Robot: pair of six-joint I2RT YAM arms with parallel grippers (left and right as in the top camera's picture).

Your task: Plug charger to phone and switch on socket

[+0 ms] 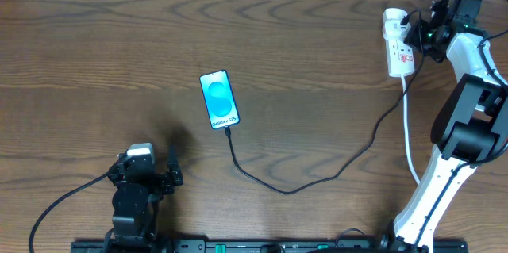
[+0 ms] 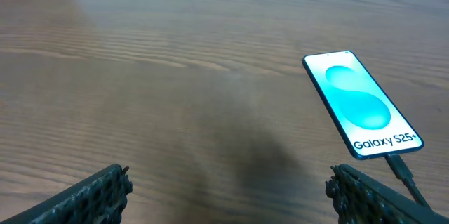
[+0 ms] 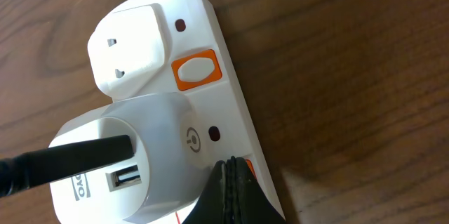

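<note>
The phone (image 1: 219,99) lies flat mid-table, its cyan screen (image 2: 361,104) facing up. The charger's thin black cable (image 1: 286,190) meets the phone's bottom edge with its connector (image 2: 398,166) and runs right to the white socket (image 1: 398,43) at the far right. There the cable (image 3: 63,161) enters a white adapter (image 3: 133,154) seated in the socket (image 3: 203,20). My right gripper (image 3: 231,166) is shut, with its tips resting on the socket's face over an orange switch (image 3: 245,163). A second orange switch (image 3: 196,71) is uncovered. My left gripper (image 2: 226,182) is open above bare wood, near the phone.
The socket's white cord (image 1: 409,138) runs toward the front beside the right arm's base (image 1: 432,197). The left arm (image 1: 135,201) sits at the front left, with its own black lead (image 1: 63,201) trailing off left. Wood table (image 1: 317,31) all round.
</note>
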